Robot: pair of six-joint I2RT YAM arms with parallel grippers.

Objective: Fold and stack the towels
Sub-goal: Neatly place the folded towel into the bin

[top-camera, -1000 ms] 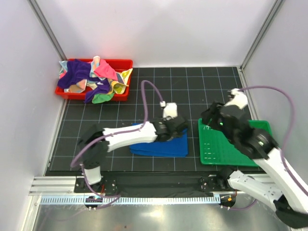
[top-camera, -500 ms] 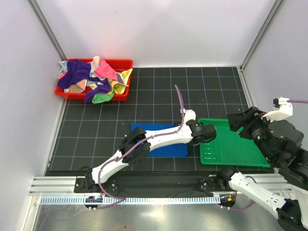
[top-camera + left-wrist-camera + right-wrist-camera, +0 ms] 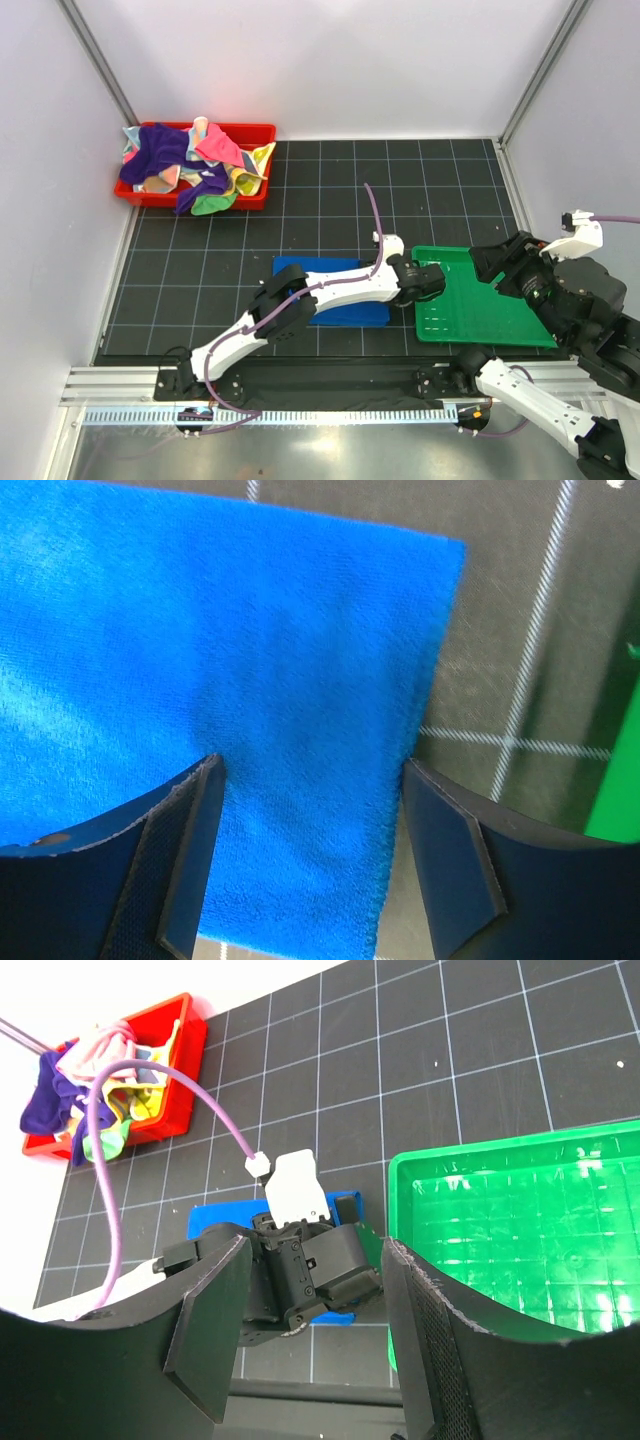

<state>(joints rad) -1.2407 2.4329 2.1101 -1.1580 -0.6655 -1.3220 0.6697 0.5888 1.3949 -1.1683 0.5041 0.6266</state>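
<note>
— Left jaws?
— Spread wide, gripping nothing, straddling the right edge of the royal blue towel (image 3: 200, 630), which lies flat on the bench (image 3: 330, 190) just beside the green tray (image 3: 470, 312).
— Right jaws?
— Apart, empty, held up by that tray's right side. The other towels (image 3: 170, 150) are heaped in the red tray (image 3: 256, 129), far left.

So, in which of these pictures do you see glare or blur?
Top view: sharp, though the metal at the bottom edge glows overexposed. Left wrist view: the blue towel is very close, its weave slightly soft. Right wrist view: the green tray shines brightly, almost saturated.
</note>
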